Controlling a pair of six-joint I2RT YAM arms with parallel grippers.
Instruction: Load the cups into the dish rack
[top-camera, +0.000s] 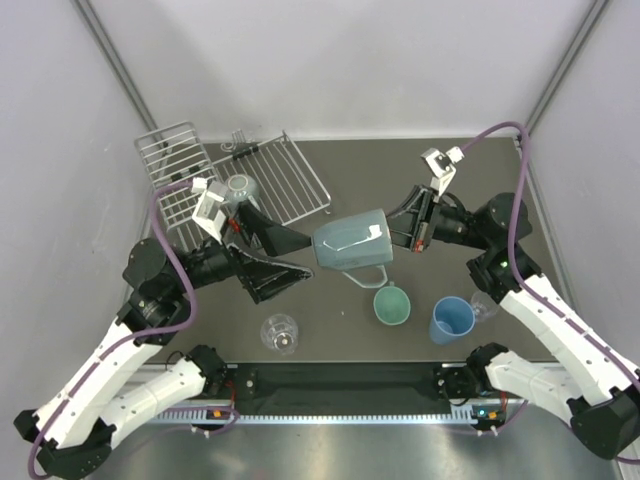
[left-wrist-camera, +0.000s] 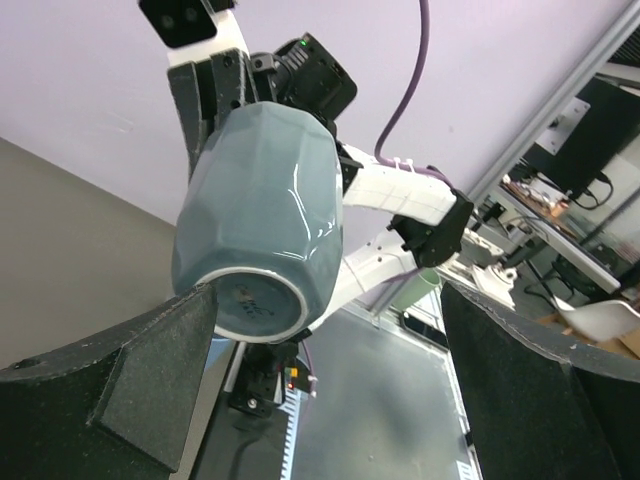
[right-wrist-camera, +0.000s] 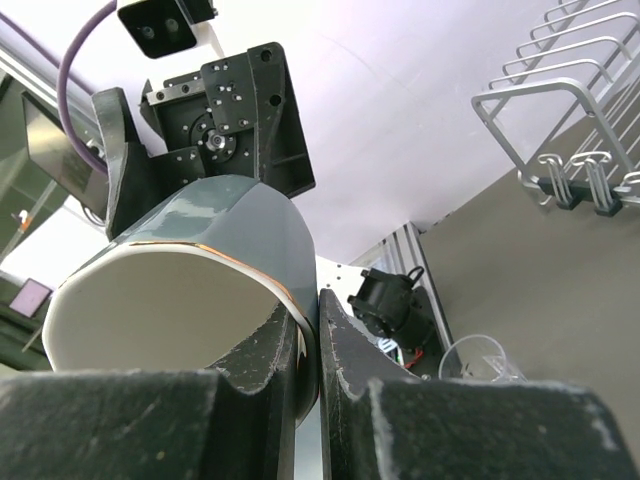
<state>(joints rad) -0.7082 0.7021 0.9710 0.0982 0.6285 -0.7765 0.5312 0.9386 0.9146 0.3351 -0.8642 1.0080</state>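
A grey-teal mug (top-camera: 350, 243) hangs on its side in mid-air over the table's middle. My right gripper (top-camera: 394, 233) is shut on its rim, one finger inside and one outside, as the right wrist view shows (right-wrist-camera: 310, 335). My left gripper (top-camera: 300, 257) is open wide just left of the mug's base (left-wrist-camera: 255, 300), which lies close to one finger (left-wrist-camera: 130, 390). The silver dish rack (top-camera: 295, 178) lies at the back left, with a pale cup (top-camera: 238, 187) on it. A mint-green mug (top-camera: 392, 304), a blue tumbler (top-camera: 452, 320) and a clear glass (top-camera: 279, 333) stand near the front.
A second clear glass (top-camera: 484, 305) stands right of the blue tumbler, partly behind my right arm. The rack's raised slotted section (top-camera: 175, 150) is at the far left. Its hooks show in the right wrist view (right-wrist-camera: 570, 180). White walls close in the table.
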